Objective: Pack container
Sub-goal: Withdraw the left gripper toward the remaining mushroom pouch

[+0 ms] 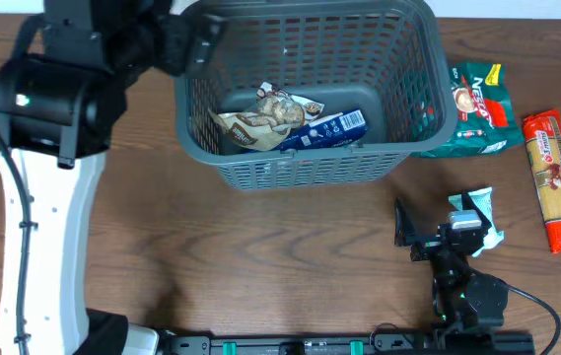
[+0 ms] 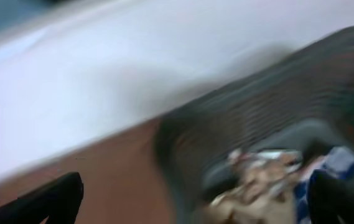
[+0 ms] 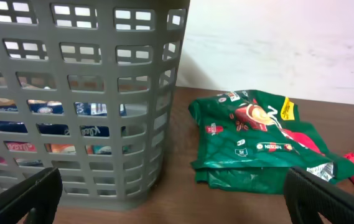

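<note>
Brown wooden table (image 1: 260, 256) with grey container (image 1: 300, 173), green coffee packet (image 1: 477, 108), red pasta packet (image 1: 558, 182), small pale packet (image 1: 485, 209)

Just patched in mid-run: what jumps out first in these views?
The big grey basket at the top centre of the overhead view dominates, with a brown snack packet and a blue packet lying inside it. Just off its right side lie a green coffee bag and, further right, a red pasta packet, both outside the basket.
</note>
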### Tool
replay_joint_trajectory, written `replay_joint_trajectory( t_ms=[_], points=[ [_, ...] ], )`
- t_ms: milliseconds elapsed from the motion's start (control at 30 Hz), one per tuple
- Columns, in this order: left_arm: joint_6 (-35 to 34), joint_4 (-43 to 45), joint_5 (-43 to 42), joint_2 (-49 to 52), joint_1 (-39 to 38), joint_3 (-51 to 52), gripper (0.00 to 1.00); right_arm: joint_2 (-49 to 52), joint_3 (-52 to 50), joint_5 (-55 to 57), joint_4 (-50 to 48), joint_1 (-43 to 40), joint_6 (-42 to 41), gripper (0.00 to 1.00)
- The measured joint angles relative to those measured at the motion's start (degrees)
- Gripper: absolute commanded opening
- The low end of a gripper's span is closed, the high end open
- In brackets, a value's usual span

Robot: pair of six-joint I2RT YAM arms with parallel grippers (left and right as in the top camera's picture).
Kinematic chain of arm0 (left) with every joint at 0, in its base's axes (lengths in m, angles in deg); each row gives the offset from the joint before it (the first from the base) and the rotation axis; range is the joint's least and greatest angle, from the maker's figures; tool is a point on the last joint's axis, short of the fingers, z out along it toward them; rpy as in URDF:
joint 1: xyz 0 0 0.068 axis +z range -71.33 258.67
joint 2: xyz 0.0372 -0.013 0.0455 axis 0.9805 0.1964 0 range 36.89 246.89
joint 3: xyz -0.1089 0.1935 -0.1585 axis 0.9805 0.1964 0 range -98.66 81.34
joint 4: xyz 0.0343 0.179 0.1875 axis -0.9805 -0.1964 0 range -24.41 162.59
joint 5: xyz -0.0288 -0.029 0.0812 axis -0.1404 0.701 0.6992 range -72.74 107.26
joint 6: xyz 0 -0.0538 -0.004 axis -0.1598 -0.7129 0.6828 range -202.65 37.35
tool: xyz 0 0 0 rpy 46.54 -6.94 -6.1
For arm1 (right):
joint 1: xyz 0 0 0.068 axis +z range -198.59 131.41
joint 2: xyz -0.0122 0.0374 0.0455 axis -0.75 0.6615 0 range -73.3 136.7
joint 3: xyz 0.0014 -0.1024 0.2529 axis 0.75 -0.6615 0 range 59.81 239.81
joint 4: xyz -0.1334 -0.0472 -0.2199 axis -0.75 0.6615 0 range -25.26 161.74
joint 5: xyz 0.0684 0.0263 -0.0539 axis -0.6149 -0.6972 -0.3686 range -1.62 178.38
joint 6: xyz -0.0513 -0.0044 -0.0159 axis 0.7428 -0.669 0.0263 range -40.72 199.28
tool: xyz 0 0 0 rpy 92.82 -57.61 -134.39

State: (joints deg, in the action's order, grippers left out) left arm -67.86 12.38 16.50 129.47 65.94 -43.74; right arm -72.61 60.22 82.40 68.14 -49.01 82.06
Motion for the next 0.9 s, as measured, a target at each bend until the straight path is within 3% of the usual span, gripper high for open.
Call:
replay_joint_trajectory(
  t_ms=[200,433,700,900],
  points=[
    [-8.2,-12.7,12.7,1.0,5.7,0.0,0.99,0.0,0.0,0.0,0.0,0.0,0.0,0.99],
    [-15.9,-23.1,17.8,1.0,14.6,0.2,0.99,0.0,0.0,0.0,0.0,0.0,0.0,0.99],
    [-21.0,-25.6,19.0,1.0,22.8,4.0,0.99,0.0,0.0,0.0,0.0,0.0,0.0,0.99],
    [-22.1,-22.8,19.2,1.0,28.2,12.8,0.99,0.0,0.0,0.0,0.0,0.0,0.0,0.99]
  ],
)
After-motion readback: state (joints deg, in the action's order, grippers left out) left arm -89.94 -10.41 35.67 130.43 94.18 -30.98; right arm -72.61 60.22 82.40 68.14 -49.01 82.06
